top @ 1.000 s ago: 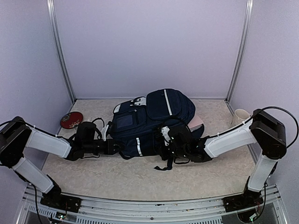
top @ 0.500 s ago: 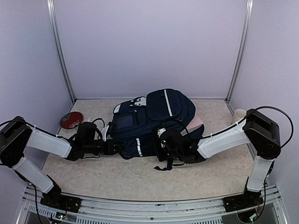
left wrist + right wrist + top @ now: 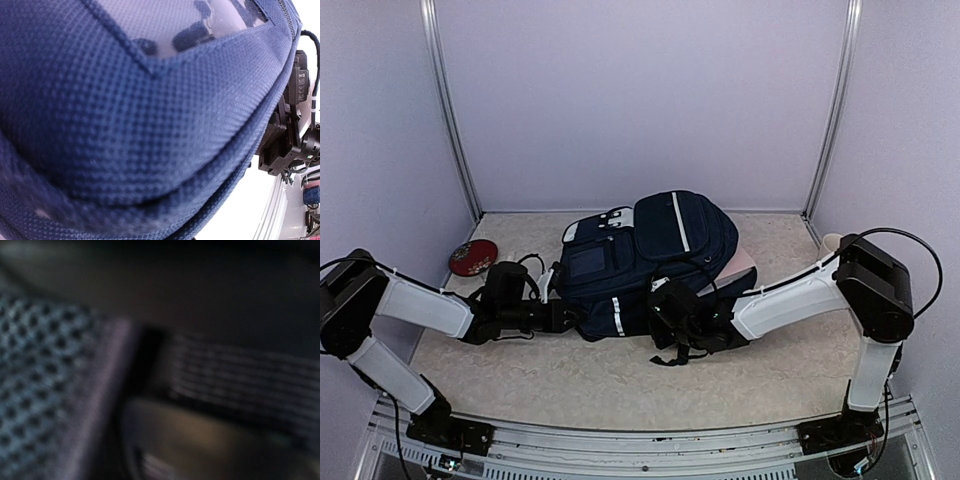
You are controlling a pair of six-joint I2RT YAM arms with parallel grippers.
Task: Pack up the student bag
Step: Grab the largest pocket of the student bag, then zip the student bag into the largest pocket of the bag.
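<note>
Currently backpack (image 3: 650,245) is laid mid-tabletop (image 3: 620,385); left gripper (image 3: 576,318) and right gripper (image 3: 657,312) are closed tight against its near edge; anything pinched cannot be told.

Left tool (image 3: 572,318): tips buried against the near-left edge of the student bag (image 3: 660,240); a grip on fabric cannot be confirmed. The left wrist view is mostly filled by navy weave, the bag's edge shows at right, and the tool's own fingers are unseen.

Right tool (image 3: 665,315): tips hidden among the black straps (image 3: 675,352) at the bag's near side. The right wrist view is dark and blurred, with mesh at left and ribbed webbing at right; nothing sharper can be made out.

A pink item (image 3: 744,262) lies mostly hidden behind the bag's right side. A white cup (image 3: 830,243) at far right is partly covered by the right arm (image 3: 790,292).
</note>
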